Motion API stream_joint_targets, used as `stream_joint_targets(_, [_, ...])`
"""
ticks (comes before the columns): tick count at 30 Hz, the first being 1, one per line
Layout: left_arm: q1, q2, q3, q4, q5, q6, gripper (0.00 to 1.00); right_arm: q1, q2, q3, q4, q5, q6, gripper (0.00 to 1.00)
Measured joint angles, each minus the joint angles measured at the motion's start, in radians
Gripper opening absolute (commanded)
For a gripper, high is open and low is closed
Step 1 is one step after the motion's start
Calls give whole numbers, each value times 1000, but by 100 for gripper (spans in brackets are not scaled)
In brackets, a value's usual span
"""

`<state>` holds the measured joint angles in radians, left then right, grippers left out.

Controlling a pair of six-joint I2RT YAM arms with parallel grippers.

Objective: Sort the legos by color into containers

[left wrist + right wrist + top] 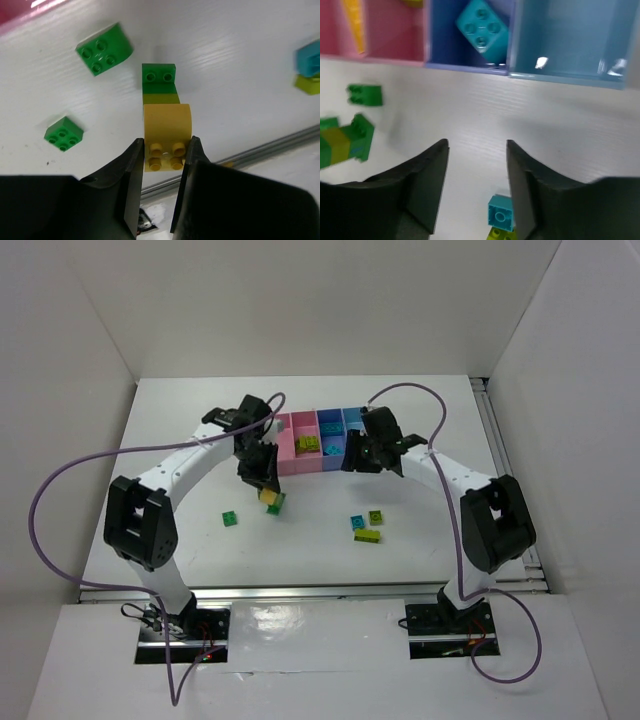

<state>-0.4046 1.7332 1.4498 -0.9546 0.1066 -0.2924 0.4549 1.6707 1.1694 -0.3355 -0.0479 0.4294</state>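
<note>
Left claw around yellow lego, sides hidden

Bright bricks, white tabletop
A yellow brick between black jaws, green brick above it — a cyan brick in the blue-violet bin, pink bin at left, light blue bin at right; cables purple.

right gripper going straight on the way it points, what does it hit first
Likely bare table just short of the blue-violet bin; the right gripper is open and holds nothing. Depth is unclear, so maybe the bin's front wall.
</note>
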Motion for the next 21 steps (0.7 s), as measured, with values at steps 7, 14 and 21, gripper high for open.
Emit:
stream_joint_targets(7, [125,-52,72,87,328,6,0,-56,-89,-32,129,-428,-81,88])
stream_joint_targets(14, [263,-106,-35,254,679,0,0,-68,-116,-112,382,-785,21,100])
stream_joint_targets(21, [305,-107,-124,415,950,-29,0,-73,-58,-156,711,-1016,233,100])
